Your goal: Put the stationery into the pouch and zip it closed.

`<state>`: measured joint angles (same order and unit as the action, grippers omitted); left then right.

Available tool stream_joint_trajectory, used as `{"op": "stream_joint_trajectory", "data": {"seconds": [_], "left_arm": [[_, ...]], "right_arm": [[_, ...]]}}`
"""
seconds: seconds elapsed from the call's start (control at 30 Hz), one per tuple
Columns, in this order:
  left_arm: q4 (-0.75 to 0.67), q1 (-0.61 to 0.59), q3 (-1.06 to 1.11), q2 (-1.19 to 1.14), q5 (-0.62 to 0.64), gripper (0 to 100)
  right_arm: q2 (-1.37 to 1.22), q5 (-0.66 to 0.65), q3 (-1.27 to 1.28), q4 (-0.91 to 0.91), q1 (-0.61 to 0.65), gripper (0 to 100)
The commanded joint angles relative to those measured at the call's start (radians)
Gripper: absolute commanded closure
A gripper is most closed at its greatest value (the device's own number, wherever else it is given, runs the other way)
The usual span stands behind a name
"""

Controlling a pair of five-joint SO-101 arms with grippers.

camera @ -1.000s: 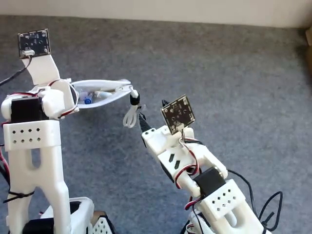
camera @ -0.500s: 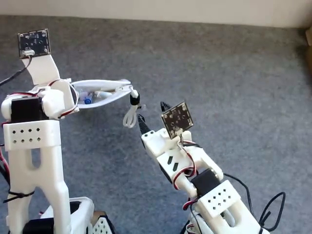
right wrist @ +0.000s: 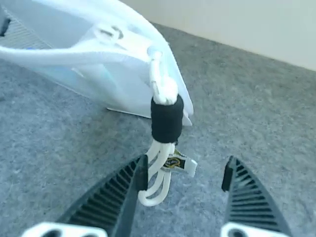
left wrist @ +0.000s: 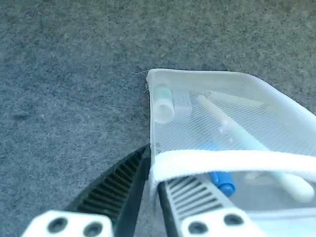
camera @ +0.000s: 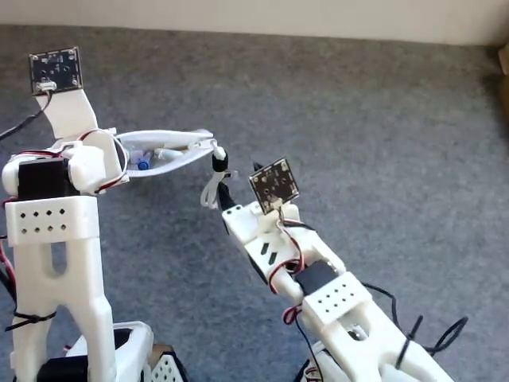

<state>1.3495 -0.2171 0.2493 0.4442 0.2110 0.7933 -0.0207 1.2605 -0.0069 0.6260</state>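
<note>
The white mesh pouch stands on the grey carpet with its zip open along the top. Inside lie pens, a blue piece and a small white tube. My left gripper is shut on the pouch's rim at one end. At the other end hangs the black zip pull with a white cord loop. My right gripper is open just below the pull, and the loop rests against one finger. From above, the right gripper sits right beside the zip pull.
Grey carpet stretches free to the right and behind the pouch. A pale wall strip runs along the far edge. Loose cables trail by the right arm's base.
My right arm has moved left and closer to the zip pull, its open gripper now with one fingertip at the hanging cord. The left arm and pouch have stayed still.
</note>
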Motion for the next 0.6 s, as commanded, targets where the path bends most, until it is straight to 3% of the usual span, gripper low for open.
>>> {"op": "stream_joint_trajectory", "data": {"seconds": [0.0, 0.57], "left_arm": [[-0.021, -0.012, 0.012, -0.004, 0.002, 99], [-0.021, -0.012, 0.012, -0.008, 0.002, 99]], "right_arm": [[-0.070, -0.002, -0.065, -0.136, -0.016, 76.3], [-0.186, 0.000, -0.065, -0.424, -0.002, 76.3]]}}
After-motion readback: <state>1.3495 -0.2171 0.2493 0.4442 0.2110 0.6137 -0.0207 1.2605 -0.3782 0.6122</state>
